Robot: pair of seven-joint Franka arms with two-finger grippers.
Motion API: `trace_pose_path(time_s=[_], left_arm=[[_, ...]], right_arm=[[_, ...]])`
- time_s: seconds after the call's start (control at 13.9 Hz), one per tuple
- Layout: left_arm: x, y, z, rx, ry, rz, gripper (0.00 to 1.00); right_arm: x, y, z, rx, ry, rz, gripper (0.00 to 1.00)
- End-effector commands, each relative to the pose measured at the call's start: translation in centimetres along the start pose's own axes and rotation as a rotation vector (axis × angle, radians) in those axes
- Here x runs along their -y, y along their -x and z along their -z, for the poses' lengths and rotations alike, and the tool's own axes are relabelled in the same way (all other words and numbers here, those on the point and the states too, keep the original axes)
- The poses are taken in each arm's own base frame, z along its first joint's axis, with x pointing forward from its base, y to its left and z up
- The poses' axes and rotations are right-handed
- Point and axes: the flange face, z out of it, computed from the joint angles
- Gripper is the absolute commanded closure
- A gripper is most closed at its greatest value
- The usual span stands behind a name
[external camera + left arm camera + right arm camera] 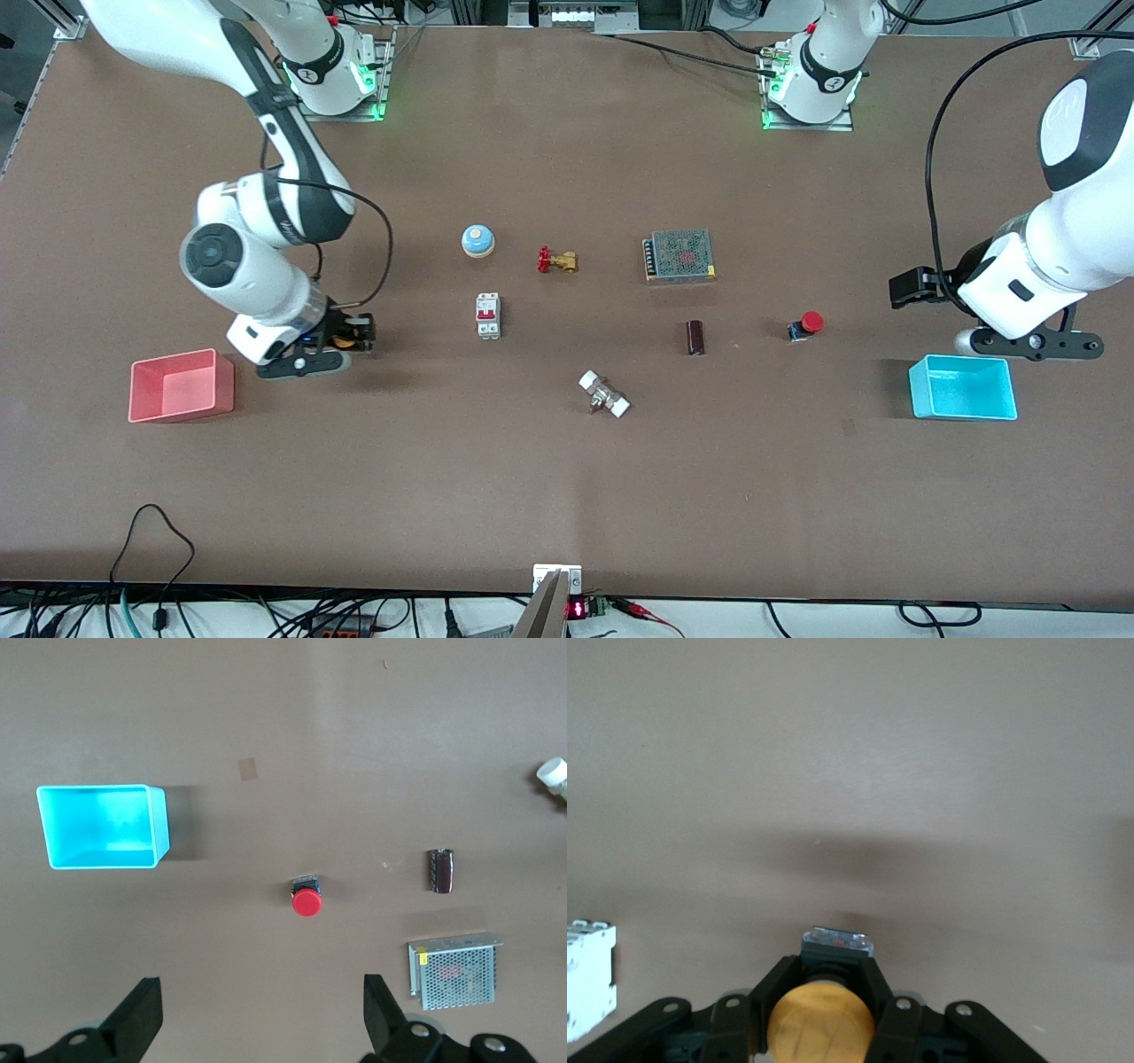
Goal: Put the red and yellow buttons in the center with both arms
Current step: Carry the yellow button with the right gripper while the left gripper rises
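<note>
Two buttons: red button (807, 325) on desk (567, 478); yellow button (820, 1025) pinched by right tool (824, 1010); left tool (257, 1014) spread

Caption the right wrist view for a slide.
Right gripper shut on the yellow button, above bare brown tabletop.

A robotics lab: two white arms (266, 221) bolted on plates to a wide brown table (567, 478), aluminium framing along its edge, and cables (266, 611) and electronics trailing off the near side.
</note>
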Motion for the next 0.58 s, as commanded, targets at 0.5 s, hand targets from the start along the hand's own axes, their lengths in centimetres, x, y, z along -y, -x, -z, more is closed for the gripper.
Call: trace_pose_path(time_s=[0.5], left_arm=[[1.6,7.5,3.3,-0.215,0.001,-0.073,0.00]], right_arm=[[2.3,0.6,-5.0,-0.001,-0.006,0.016,0.61]])
